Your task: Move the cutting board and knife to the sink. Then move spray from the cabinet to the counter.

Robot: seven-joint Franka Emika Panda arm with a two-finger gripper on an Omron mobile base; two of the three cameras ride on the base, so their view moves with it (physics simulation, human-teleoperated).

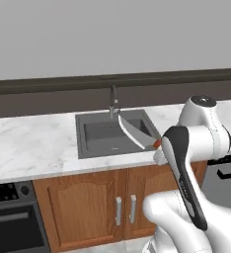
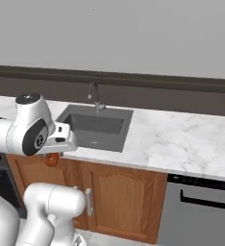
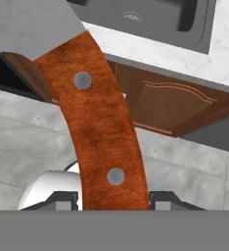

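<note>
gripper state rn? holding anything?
Gripper: closed on the small kitchen knife with silver blade and curved reddish-brown wooden handle, gripped by the handle, blade over the dark grey recessed sink.

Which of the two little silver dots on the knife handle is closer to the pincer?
The lower rivet on the knife handle: it sits just above the pincer tips, while the other rivet lies nearer the blade.

You've got a white marble surface with grey veins over brown wooden doors; the dark grey sink is set into it, faucet at the back edge.
</note>
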